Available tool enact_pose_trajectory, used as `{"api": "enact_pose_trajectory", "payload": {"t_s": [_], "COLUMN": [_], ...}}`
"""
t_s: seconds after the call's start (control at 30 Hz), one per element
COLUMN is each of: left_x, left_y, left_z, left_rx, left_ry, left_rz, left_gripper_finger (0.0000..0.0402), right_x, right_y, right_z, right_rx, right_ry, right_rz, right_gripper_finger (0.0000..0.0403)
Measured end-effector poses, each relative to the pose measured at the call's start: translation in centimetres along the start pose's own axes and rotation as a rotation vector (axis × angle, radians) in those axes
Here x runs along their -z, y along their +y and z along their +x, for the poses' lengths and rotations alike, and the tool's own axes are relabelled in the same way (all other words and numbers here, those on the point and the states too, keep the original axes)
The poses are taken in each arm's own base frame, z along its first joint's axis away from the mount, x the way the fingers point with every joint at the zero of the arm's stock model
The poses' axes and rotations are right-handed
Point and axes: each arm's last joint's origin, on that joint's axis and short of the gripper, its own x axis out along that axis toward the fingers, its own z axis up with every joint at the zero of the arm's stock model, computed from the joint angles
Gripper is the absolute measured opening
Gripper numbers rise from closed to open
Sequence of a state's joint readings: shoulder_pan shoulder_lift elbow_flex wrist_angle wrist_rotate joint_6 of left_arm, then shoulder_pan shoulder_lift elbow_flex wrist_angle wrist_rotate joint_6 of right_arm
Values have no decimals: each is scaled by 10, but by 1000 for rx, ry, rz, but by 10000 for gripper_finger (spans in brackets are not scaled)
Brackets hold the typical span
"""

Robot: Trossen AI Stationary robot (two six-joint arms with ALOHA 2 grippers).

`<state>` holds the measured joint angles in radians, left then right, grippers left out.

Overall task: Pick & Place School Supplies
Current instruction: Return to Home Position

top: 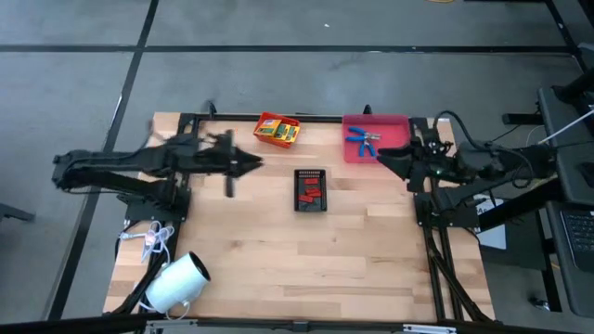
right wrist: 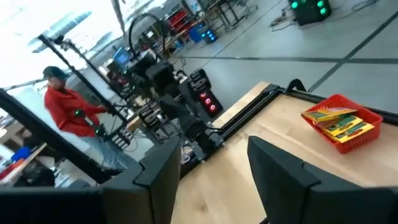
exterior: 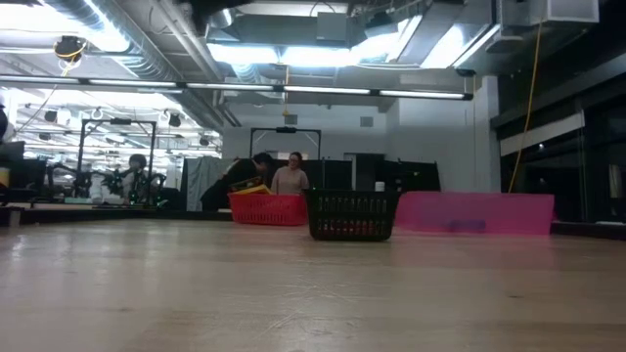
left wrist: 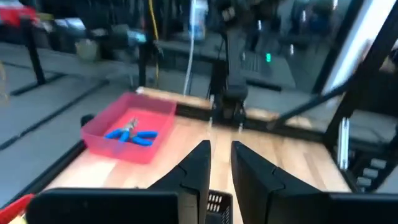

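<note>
Yellow-and-green boxes (top: pixel 277 131) lie in a red basket (top: pixel 264 122) at the table's far side. Blue-handled pliers (top: pixel 363 141) rest in a pink tray (top: pixel 394 123) to its right. Small red pieces (top: pixel 312 189) lie in a black basket (top: pixel 311 173) at the middle. My left gripper (top: pixel 258 165) hovers left of the black basket, pointing level toward the right; its fingers (left wrist: pixel 202 163) stand a narrow gap apart with nothing between them. My right gripper (top: pixel 379 156) hovers at the pink tray's near edge, pointing left, open and empty (right wrist: pixel 211 155).
A big white roll (top: pixel 178 281) and a white cord bundle (top: pixel 158 239) lie at the near left corner. Bare wood spreads over the near half of the table (top: pixel 306 269). People show in the room beyond the table (right wrist: pixel 62 106).
</note>
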<state>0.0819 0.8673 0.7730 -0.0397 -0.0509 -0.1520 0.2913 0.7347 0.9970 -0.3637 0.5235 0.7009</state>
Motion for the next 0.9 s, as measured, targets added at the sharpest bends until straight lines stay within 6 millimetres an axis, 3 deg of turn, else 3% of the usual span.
{"api": "enact_pose_trajectory", "payload": {"t_s": [0.13, 0.23, 0.57, 0.9], "left_x": [31, 61, 133, 158], "left_y": [-1, 2, 10, 21], "left_z": [-47, -64, -73, -86], "left_rx": [18, -32, -8, -102], "left_ry": [-157, -201, -126, -94], "left_rz": [-53, -45, -7, -26], "left_gripper_finger": [58, 58, 58, 58], "right_x": [4, 6, 7, 31], "right_y": [8, 11, 19, 26], "right_z": [-6, -10, -19, -6], "right_rx": [41, 68, 112, 120], "right_ry": [-61, -104, -189, -82], "right_rz": [31, 55, 68, 129], "right_gripper_finger": [189, 189, 189, 189]}}
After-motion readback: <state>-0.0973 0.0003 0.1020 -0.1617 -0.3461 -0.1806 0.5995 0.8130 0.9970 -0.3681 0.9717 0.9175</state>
